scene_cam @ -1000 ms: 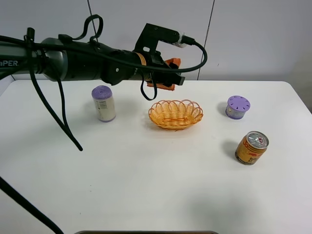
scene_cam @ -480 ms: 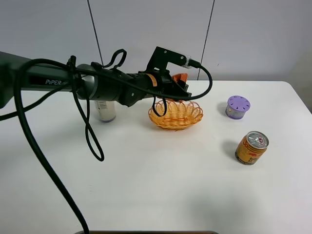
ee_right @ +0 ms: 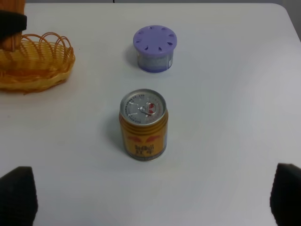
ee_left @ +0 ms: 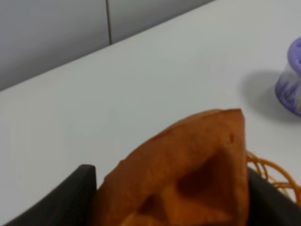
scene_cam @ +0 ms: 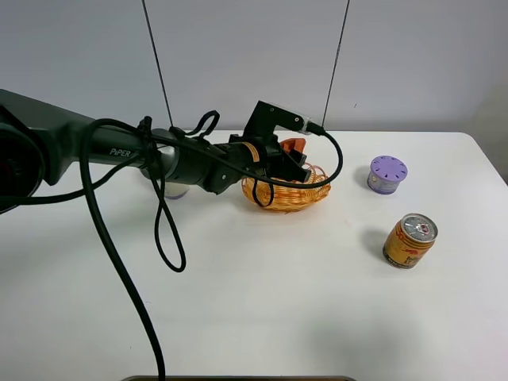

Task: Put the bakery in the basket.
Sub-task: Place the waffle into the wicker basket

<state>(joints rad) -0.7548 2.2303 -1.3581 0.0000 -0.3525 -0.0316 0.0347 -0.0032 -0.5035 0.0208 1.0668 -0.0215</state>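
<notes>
My left gripper is shut on the bakery, an orange-brown waffle wedge, and holds it low over the back of the basket. In the left wrist view the waffle fills the space between the dark fingers, with a bit of the wicker rim beside it. The basket is an orange-yellow woven oval, partly hidden by the left arm. The basket's edge also shows in the right wrist view. My right gripper is open and empty, out of the high view, with only its fingertips showing.
A yellow drink can stands at the right front, also in the right wrist view. A purple-lidded container stands behind it. A purple-topped white can is mostly hidden behind the left arm. Black cables hang over the table.
My left arm has come down and forward, bringing the waffle from above and behind the basket to just over its back part. The right arm has not moved.
</notes>
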